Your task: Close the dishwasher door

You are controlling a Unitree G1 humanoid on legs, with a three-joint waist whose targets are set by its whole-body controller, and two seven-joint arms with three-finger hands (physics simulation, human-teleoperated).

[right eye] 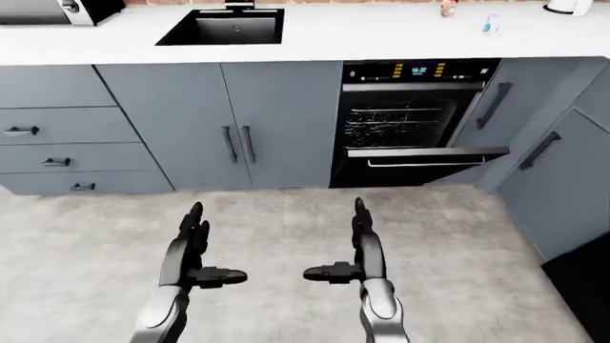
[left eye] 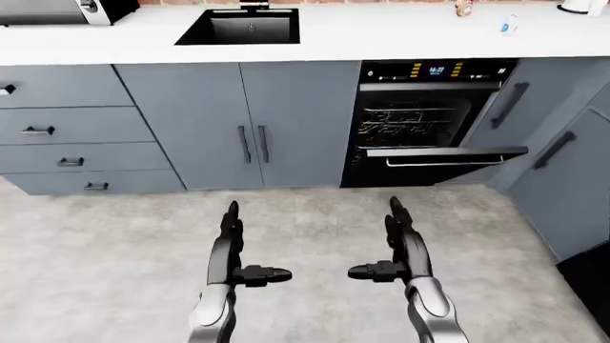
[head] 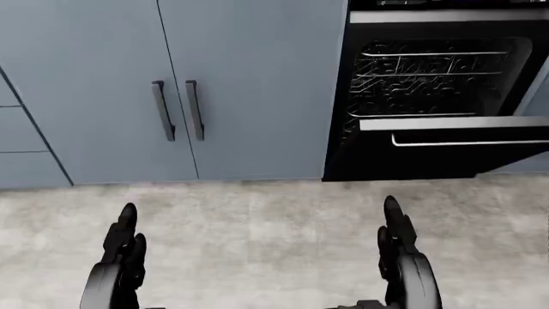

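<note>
The dishwasher point(left eye: 434, 121) sits under the white counter point(left eye: 381, 36), in the right half of the left-eye view. Its door point(left eye: 446, 152) is partly open, tilted outward, its top edge seen as a pale strip w/ a thin bar handle just below it. Above the door the dark interior shows wire racks point(left eye: 415, 118); the control strip w/ lit yellow and blue marks runs along the dishwasher's top edge.

Left of the dishwasher: a double-door cabinet point(left eye: 238, 121) w/ two upright dark handles, then a drawer stack point(left eye: 57, 128) further left. Above and left of the dishwasher, a black sink point(left eye: 243, 27) is sunk in the counter. Right of the dishwasher, another cabinet front w/ a slanted dark handle point(left eye: 508, 105), touching or overlapping the door's right end; can't tell which. A small jar point(left eye: 464, 8) and a small white-blue item point(left eye: 508, 26) stand on the counter above the dishwasher.

Both hands are low over the grey floor point(left eye: 315, 214), well apart from the dishwasher and below it in view. Left hand point(left eye: 232, 246): fingers straight, thumb out sideways, released, holding nothing. Right hand point(left eye: 400, 243): same pose, released, nothing in it; it lies below the dishwasher's left edge. Neither touches the door.
</note>
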